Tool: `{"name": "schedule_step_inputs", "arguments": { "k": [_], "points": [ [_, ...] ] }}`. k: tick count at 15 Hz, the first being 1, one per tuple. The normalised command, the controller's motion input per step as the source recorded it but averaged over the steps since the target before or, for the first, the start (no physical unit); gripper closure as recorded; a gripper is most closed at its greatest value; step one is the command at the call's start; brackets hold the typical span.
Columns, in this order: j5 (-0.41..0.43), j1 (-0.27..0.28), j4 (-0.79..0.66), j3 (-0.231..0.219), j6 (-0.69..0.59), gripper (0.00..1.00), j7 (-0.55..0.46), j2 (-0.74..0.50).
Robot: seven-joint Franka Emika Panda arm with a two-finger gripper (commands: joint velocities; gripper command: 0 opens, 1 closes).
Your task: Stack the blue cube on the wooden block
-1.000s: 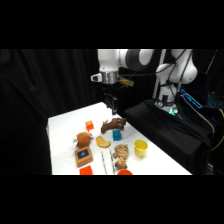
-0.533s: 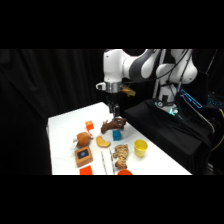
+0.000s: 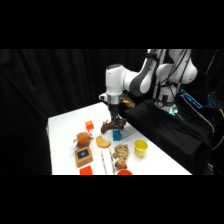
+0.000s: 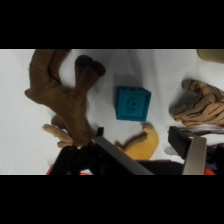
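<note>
The blue cube point(image 3: 117, 134) point(image 4: 132, 103) rests on the white table near its middle, between a dark brown plush toy and a striped tiger toy. My gripper point(image 3: 116, 121) point(image 4: 140, 137) hangs just above the cube and is open. In the wrist view the cube lies beyond the fingertips point(image 4: 101, 138), with nothing held between them. The wooden block point(image 3: 83, 156), flat and brown with a dark blue square on top, lies near the table's front left corner, well apart from the gripper; the wrist view does not show it.
A brown plush point(image 3: 108, 126) point(image 4: 65, 100) lies near the cube's left side area. Tiger toy point(image 3: 120, 155) point(image 4: 202, 105), yellow cup point(image 3: 140, 147), yellow-orange piece point(image 3: 103, 143) point(image 4: 143, 145), orange cubes point(image 3: 89, 125) point(image 3: 86, 171), an orange-brown round thing point(image 3: 83, 140) and metal tongs point(image 3: 104, 161) crowd the table.
The arm has come almost straight down to just over the blue cube. The objects on the table have not moved.
</note>
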Motion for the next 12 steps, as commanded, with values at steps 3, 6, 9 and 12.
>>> {"name": "schedule_step_inputs", "arguments": {
  "k": [3,6,9,12],
  "points": [
    [0.085,0.092,-0.04,-0.003,0.28,0.00,0.14,0.14],
    [0.142,0.094,-0.03,0.003,0.28,0.00,0.10,0.15],
    [0.155,0.100,-0.03,-0.008,0.29,0.00,0.08,0.15],
    [0.159,0.112,-0.04,-0.026,0.31,0.00,0.07,0.14]
  ]
}}
